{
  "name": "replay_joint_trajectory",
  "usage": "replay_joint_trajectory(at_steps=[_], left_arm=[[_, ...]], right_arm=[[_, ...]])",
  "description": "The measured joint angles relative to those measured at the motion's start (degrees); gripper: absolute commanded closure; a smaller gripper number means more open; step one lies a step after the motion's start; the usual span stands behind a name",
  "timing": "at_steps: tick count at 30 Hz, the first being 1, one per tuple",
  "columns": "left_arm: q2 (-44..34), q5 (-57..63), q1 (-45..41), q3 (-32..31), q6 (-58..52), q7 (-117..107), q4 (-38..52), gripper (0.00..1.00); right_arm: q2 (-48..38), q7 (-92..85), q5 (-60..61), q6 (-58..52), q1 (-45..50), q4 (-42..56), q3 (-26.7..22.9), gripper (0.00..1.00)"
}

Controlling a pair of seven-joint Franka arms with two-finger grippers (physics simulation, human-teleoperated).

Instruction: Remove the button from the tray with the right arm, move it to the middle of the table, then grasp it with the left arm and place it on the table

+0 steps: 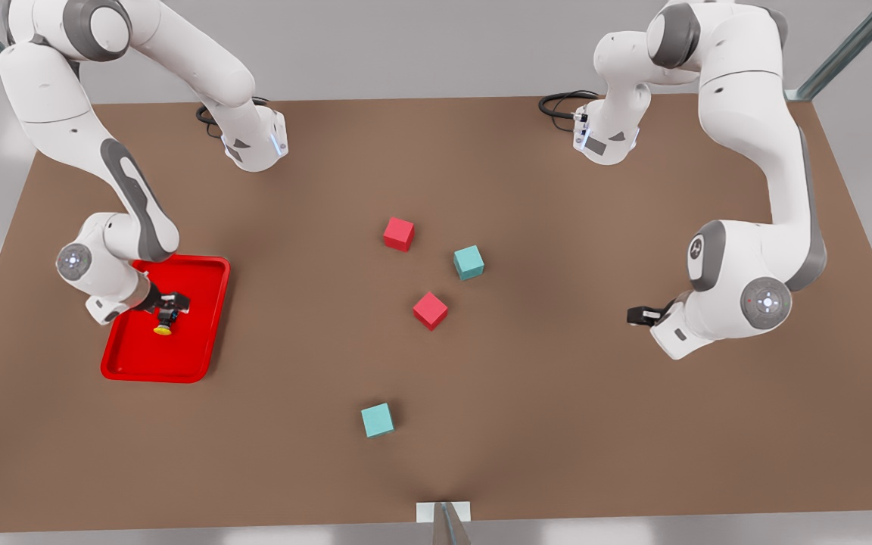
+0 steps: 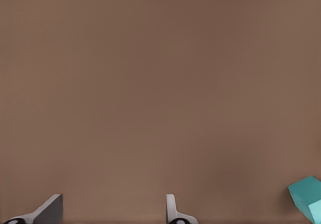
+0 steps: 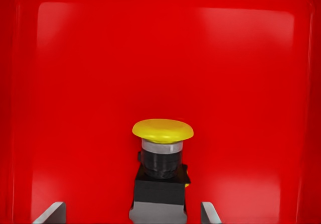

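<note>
The button (image 3: 161, 156), with a yellow cap on a black body, lies in the red tray (image 3: 75, 83) at the front view's left, where its cap (image 1: 163, 329) shows just under my right gripper (image 1: 172, 304). In the right wrist view that gripper (image 3: 132, 206) is open. One finger (image 3: 50, 213) stands on each side of the button's black body, with a gap to either finger. My left gripper (image 1: 636, 314) waits low over the brown table (image 1: 557, 393) at the front view's right. It is open (image 2: 114, 200) with nothing between its fingers.
Two red cubes (image 1: 399, 233) (image 1: 430, 310) and a teal cube (image 1: 468, 262) lie around the table's middle. Another teal cube (image 1: 377, 419) sits nearer the front edge. A teal cube (image 2: 308, 199) shows at the edge of the left wrist view.
</note>
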Motion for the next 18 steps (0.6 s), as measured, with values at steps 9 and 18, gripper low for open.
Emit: replay_joint_trajectory(at_steps=[9, 18], left_arm=[[0.8, 0.0, 0.0, 0.0, 0.6, 0.0, 0.1, 0.00], [0.7, 0.0, -0.2, 0.0, 0.7, 0.0, 0.1, 0.00]], right_arm=[[1.9, 1.3, -3.1, 3.6, -1.3, -2.0, 0.0, 0.00], [2.7, 2.2, -4.8, 5.0, -1.4, -2.5, 0.0, 0.00]])
